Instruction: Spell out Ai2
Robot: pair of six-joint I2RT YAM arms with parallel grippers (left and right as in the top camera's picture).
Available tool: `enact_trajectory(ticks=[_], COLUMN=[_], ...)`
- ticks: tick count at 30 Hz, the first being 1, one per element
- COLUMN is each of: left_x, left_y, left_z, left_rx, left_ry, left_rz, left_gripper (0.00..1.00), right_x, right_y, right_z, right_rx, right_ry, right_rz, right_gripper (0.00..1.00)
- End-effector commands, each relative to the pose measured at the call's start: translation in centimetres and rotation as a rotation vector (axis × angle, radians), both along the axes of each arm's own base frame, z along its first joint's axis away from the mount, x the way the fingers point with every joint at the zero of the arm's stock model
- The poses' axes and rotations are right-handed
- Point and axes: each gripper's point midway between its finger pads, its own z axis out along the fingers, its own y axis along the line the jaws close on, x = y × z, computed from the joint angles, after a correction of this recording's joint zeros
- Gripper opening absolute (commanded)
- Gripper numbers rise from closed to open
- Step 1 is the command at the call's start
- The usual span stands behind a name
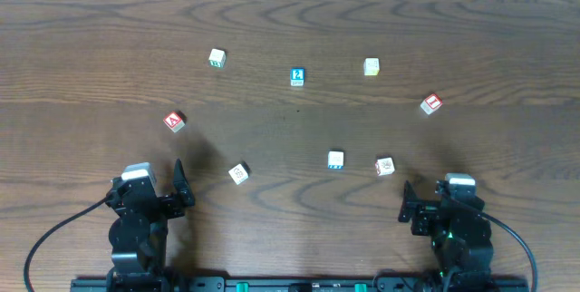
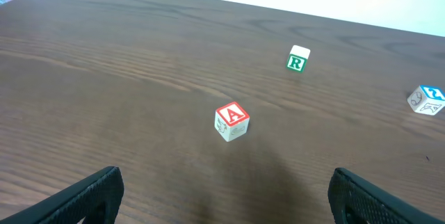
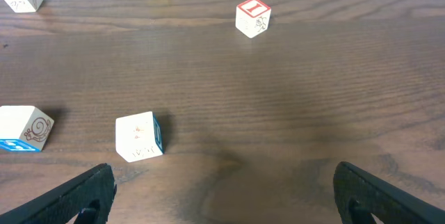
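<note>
The red-lettered wooden cube marked A [image 1: 174,121] sits on the dark wood-grain counter [image 1: 299,20] left of centre, straight ahead of the left claw [image 2: 224,182]. In the left wrist view it lies almost on the midline between the two black fingers [image 2: 83,197], well apart from them, with one corner turned toward the camera. That claw stands wide and empty. The red-lettered wooden cube marked I [image 1: 431,103] lies on the right side, ahead of the right claw [image 3: 224,182], which is also spread wide with nothing in it. From its wrist view the I is far off and slightly right of the midline. The blue-lettered wooden cube marked 2 [image 1: 297,77] rests near the middle toward the far edge, between the two arms. By my judgement nothing is arranged yet. The left arm is the nearer one for A, and would need a forward reach plus a small wrist turn to meet the cube's flat faces squarely.
</note>
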Motion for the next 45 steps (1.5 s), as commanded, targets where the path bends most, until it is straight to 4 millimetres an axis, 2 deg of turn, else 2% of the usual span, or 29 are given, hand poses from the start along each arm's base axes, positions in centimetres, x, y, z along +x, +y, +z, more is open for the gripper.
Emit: enact_trajectory(ticks=[1, 12, 15, 17, 22, 26, 30, 34, 40, 43, 45], left_x=[0.0, 0.0, 0.0, 0.0, 0.0, 0.0, 0.0, 0.0, 0.0, 0.0, 0.0], left_y=[0.1, 0.1, 0.1, 0.1, 0.1, 0.1, 0.1, 0.1, 0.1, 0.1, 0.1], left_z=[-1.0, -1.0, -1.0, -1.0, -1.0, -1.0, -1.0, -1.0, -1.0, -1.0, -1.0], left_rx=[0.003, 0.003, 0.003, 0.003, 0.003, 0.003, 0.003, 0.003, 0.003, 0.003, 0.003], left_ry=[0.017, 0.017, 0.017, 0.017, 0.017, 0.017, 0.017, 0.017, 0.017, 0.017, 0.017], left_rz=[0.005, 0.005, 0.005, 0.005, 0.005, 0.005, 0.005, 0.005, 0.005, 0.005, 0.005], left_gripper=[0.95, 0.95, 0.95, 0.95, 0.95, 0.95, 0.95, 0.95, 0.95, 0.95, 0.95], right_x=[0.0, 0.1, 1.0, 1.9, 2.3, 2.4, 3.0, 3.7, 6.4, 8.4, 10.7], right_y=[0.2, 0.4, 0.8, 1.4, 1.8, 1.6, 0.8, 0.6, -0.6, -1.0, -1.0], right_z=[-0.1, 0.1, 1.8, 4.0, 5.2, 5.5, 7.7, 9.5, 9.6, 10.5, 11.1], right_rx=[-0.004, 0.002, 0.059, 0.227, 0.462, 0.467, 0.465, 0.372, 0.315, 0.285, 0.269], right_ry=[0.000, -0.008, -0.090, -0.185, -0.230, -0.245, -0.347, -0.420, -0.351, -0.305, -0.247], right_rz=[0.013, 0.021, 0.018, -0.025, -0.101, -0.111, -0.138, -0.105, -0.195, -0.241, -0.255], right_gripper=[0.99, 0.99, 0.99, 0.99, 0.99, 0.99, 0.99, 0.99, 0.99, 0.99, 0.99])
